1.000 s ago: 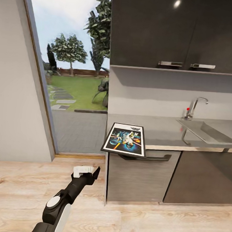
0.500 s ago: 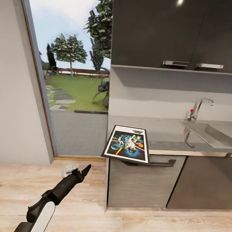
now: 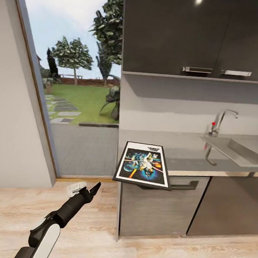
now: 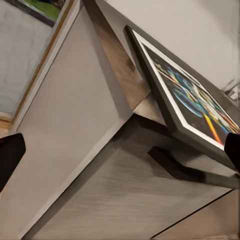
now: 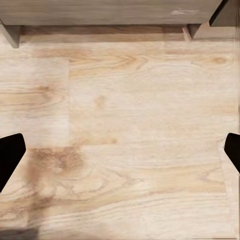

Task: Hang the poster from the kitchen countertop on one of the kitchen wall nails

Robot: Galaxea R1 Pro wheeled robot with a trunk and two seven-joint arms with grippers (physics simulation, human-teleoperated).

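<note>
The poster [image 3: 144,164] lies face up on the front left corner of the grey kitchen countertop [image 3: 189,148], overhanging its front edge and tilted down slightly. In the left wrist view the poster [image 4: 195,100] juts out over the cabinet front. My left gripper [image 3: 85,187] is open and empty, low over the floor, below and to the left of the poster and apart from it. Its dark fingertips [image 4: 10,155] stand far apart at the picture's sides. My right gripper [image 5: 120,150] is open over bare wooden floor, nothing between its fingers.
An inset sink [image 3: 239,150] with a chrome tap [image 3: 220,122] sits at the counter's right. Dark upper cabinets [image 3: 197,33] hang above. A drawer handle [image 3: 179,185] sticks out under the poster. A tall glass opening [image 3: 77,102] to the garden and a grey wall [image 3: 13,136] are on the left.
The view has crept closer to the counter and shifted. My left arm has swung left and lower, its gripper turned; over the last half second it has hardly moved. The poster lies as before.
</note>
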